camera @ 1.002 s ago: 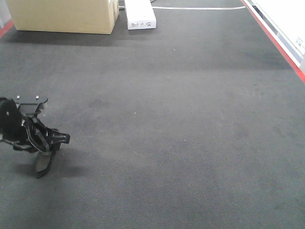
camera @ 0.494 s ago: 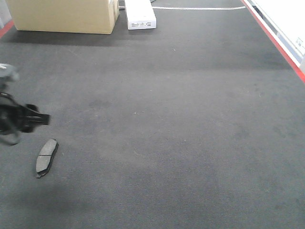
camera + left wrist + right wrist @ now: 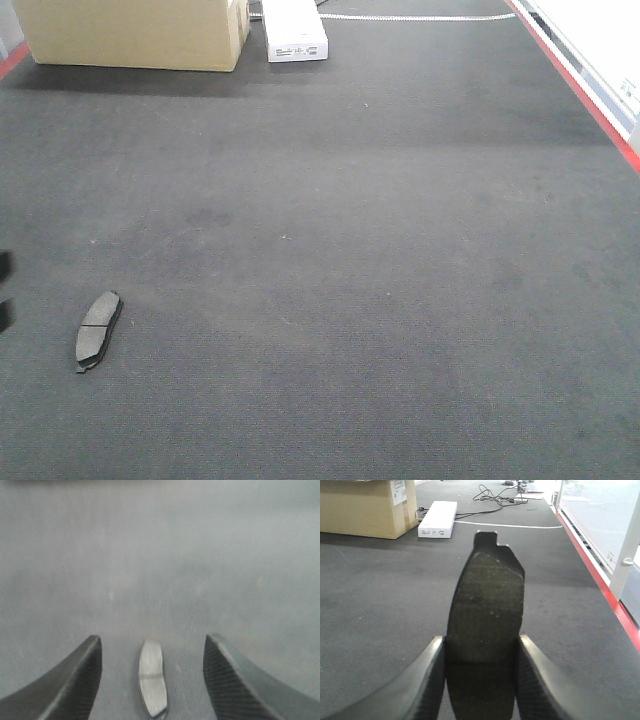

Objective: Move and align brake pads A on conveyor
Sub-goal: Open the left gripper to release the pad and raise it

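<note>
One brake pad (image 3: 98, 330) lies flat on the conveyor (image 3: 400, 250), near its left side and close to the near end, with the long side pointing away along the belt. A groove crosses its middle. In the left wrist view this pad (image 3: 152, 682) shows between the fingers of the left pincer (image 3: 152, 637), which stand wide apart, and neither finger touches it. A second brake pad (image 3: 487, 605) is clamped upright in the right pincer (image 3: 481, 645), its rough face to the camera, above the belt. At the far end of the belt stand a cardboard box (image 3: 130, 35) and, just beside it, a white box (image 3: 293, 30). A red edge (image 3: 585, 95) runs along the right side.
</note>
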{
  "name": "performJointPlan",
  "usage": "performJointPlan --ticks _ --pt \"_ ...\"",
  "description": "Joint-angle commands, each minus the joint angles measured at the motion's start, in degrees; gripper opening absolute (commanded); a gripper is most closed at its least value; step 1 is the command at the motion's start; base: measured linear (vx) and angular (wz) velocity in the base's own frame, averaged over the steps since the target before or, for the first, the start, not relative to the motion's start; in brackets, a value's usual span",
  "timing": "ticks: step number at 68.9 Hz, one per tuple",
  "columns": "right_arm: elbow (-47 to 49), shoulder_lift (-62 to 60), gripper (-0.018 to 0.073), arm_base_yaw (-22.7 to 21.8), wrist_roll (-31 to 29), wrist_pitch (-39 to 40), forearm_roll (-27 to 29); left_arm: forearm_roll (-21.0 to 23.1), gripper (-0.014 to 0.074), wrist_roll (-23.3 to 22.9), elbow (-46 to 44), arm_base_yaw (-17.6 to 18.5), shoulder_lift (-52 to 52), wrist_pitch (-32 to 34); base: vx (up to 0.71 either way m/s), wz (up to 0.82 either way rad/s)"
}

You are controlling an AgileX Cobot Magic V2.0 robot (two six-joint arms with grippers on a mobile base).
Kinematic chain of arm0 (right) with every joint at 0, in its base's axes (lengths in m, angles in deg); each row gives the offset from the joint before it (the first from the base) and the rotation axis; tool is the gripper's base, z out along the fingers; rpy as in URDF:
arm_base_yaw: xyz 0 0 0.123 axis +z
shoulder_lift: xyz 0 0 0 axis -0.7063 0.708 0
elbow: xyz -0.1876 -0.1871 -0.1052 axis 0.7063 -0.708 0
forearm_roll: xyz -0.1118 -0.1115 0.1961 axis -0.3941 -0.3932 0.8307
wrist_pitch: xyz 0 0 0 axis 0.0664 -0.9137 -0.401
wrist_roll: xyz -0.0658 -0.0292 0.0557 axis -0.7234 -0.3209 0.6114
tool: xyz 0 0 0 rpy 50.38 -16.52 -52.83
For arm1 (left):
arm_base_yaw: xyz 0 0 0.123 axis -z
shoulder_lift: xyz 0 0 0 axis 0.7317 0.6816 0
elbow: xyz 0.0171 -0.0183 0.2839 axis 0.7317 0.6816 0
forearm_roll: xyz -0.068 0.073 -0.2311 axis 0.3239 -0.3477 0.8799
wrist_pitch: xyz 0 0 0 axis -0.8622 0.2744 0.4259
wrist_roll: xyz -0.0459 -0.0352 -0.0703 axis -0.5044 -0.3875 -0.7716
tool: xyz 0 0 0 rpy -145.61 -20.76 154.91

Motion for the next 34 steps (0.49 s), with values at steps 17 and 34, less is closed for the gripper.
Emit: performJointPlan --ticks 17,34 --pt "1.66 0.47 -0.0002 -0.1 -0.62 5.66 -0.06 0.28 0.0421 0.03 8.99 0.3 -20.27 5.0 0.0 0.0" --pt "1.66 0.47 -0.0002 -0.1 -0.62 5.66 -0.06 0.28 0.0412 -0.03 11.96 0.3 -24.51 10.75 0.0 0.0"
